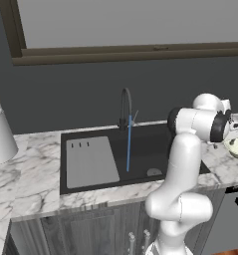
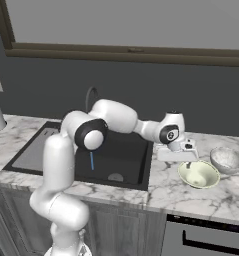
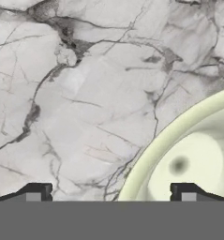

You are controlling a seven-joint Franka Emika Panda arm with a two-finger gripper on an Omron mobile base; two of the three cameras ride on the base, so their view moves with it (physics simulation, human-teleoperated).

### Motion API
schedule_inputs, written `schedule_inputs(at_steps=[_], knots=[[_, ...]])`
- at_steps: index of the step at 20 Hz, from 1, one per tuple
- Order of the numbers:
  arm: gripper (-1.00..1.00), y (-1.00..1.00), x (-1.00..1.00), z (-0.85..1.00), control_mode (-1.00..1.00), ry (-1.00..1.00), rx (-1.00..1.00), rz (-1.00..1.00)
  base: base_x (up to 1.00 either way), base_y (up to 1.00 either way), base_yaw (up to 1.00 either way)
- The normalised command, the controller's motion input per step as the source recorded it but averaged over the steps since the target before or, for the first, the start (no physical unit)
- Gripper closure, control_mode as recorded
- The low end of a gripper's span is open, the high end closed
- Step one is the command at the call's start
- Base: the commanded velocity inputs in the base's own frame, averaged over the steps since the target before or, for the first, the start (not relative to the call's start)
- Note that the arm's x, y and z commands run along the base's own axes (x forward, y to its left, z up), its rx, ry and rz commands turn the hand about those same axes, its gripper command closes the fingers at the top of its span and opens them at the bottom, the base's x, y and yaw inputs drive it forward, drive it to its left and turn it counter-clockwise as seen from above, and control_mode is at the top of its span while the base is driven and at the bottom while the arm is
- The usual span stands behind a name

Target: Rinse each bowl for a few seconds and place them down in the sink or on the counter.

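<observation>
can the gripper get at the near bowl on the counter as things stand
Probably yes. The gripper hangs open right over the near bowl's left rim, one fingertip over the bowl and the other over bare counter, so the jaws straddle the rim. The far bowl sits apart to the right.

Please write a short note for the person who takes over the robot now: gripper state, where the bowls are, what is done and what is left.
Gripper: open, holding nothing, low over the counter right of the sink; its fingers straddle the rim of the cream bowl.
Bowls: the cream bowl and a grey-white bowl stand side by side on the counter, both upright.
Faucet: a blue stream of water runs into the sink.
Done: water on, hand brought to the first bowl.
Left: grasp, rinse and set down each bowl.
</observation>
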Motion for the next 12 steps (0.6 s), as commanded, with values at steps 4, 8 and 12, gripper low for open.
schedule_inputs(at_steps=[4,8,12], knots=[[-1.00,-0.13,0.16,-0.10,-1.00,-0.04,0.01,0.00,0.00,0.00,0.00],[-1.00,-0.16,0.17,-0.10,-1.00,-0.02,0.01,0.00,0.00,0.00,0.00],[-1.00,-0.21,0.08,-0.13,-1.00,-0.01,0.01,0.00,0.00,0.00,0.00]])
